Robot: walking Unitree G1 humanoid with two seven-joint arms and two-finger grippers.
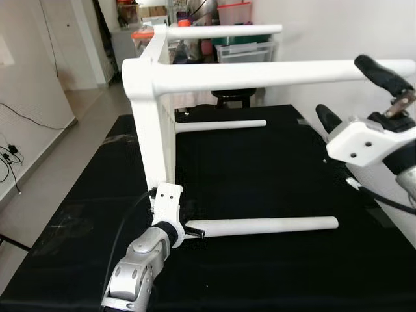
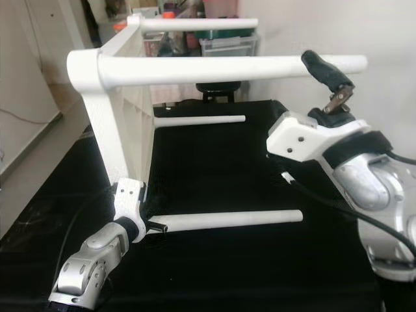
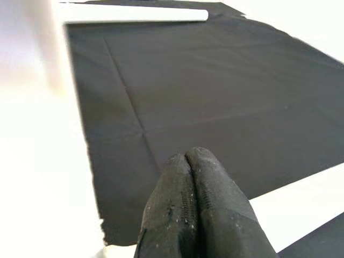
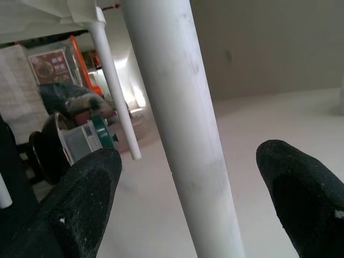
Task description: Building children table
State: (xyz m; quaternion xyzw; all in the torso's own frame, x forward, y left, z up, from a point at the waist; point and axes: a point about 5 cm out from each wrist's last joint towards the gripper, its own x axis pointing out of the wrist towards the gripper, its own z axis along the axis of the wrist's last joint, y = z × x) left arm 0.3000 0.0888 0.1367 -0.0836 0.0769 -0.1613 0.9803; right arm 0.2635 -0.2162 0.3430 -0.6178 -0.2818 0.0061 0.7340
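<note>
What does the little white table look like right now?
The white table lies tipped on its side on the black cloth, top standing upright at the left, four round legs pointing right. It looks like smooth painted wood or plastic. Two legs rest on the cloth, two hang in the air. The right end effector is open around the near upper leg. The left end effector, shut, sits by the table's lower corner.

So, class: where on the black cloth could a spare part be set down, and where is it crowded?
Free: the black cloth between the far lower leg and the near lower leg, and the strip in front of the latter. Crowded: by the tabletop, where the left gripper sits, and the right gripper around the upper leg.
</note>
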